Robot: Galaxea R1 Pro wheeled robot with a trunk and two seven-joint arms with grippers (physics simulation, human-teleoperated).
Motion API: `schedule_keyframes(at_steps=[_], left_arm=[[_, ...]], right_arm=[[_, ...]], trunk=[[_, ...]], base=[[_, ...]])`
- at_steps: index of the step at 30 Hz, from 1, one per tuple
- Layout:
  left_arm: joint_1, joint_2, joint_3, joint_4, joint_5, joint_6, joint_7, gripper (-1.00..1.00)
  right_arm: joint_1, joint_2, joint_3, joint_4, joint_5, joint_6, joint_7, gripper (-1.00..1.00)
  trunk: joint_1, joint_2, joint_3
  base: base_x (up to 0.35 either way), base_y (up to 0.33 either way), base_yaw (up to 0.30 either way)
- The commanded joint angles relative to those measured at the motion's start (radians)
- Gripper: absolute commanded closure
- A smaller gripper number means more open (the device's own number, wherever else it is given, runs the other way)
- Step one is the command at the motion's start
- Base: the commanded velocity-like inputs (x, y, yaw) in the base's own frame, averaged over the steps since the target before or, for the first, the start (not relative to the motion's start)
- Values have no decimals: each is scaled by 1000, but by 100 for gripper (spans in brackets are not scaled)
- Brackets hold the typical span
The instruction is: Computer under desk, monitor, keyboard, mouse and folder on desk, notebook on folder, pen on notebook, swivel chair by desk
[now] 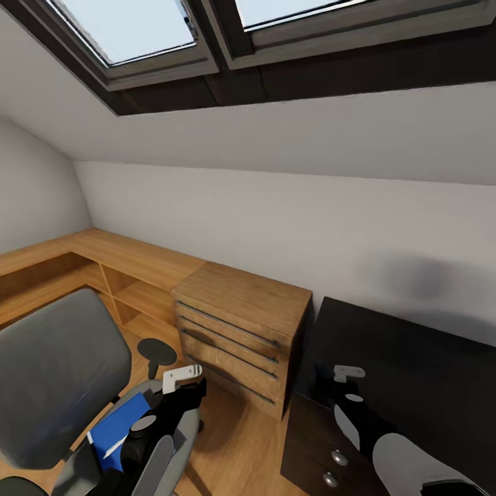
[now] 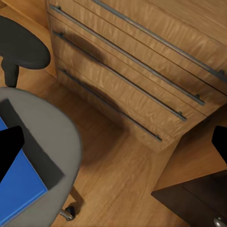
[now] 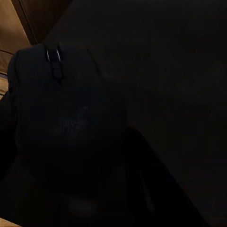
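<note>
**Mouse in the right gripper, folder on the chair**

The right gripper (image 1: 342, 386) hovers over the black desk (image 1: 413, 358), and the mouse (image 3: 66, 123) is held between its fingers. The left gripper (image 1: 180, 382) hangs spread wide above the swivel chair (image 1: 62, 372), where the blue folder (image 1: 117, 427) lies beside a wooden chest of drawers (image 1: 241, 324).

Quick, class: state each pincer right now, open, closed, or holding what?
Left pincer: open, holding nothing, above the chair.
Right pincer: over the desk, holding the mouse.
</note>
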Motion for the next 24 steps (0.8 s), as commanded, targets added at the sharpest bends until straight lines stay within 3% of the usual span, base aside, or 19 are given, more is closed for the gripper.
schedule_keyframes(at_steps=[1, 9, 21, 22, 24], left_arm=[[-1, 1, -1, 0, 11, 2, 10, -100], [-1, 2, -1, 62, 8, 1, 7, -100], [-1, 2, -1, 65, 8, 1, 7, -100], [-1, 2, -2, 64, 8, 1, 7, -100], [-1, 2, -2, 64, 8, 1, 7, -100]], right_arm=[[-1, -1, 9, 0, -14, -3, -5, 100], [-1, -1, 9, 2, -14, -3, -5, 100], [-1, -1, 10, 2, -10, -1, -5, 100], [-1, -1, 11, 2, -10, -1, -5, -100], [-1, -1, 11, 2, -10, 0, -5, -100]], trunk=[[0, -1, -1], [0, -1, -1], [0, -1, -1], [0, -1, -1], [0, -1, -1]], base=[[0, 0, 0], [53, -28, 0], [7, -4, 0], [0, 0, 0], [0, 0, 0]])
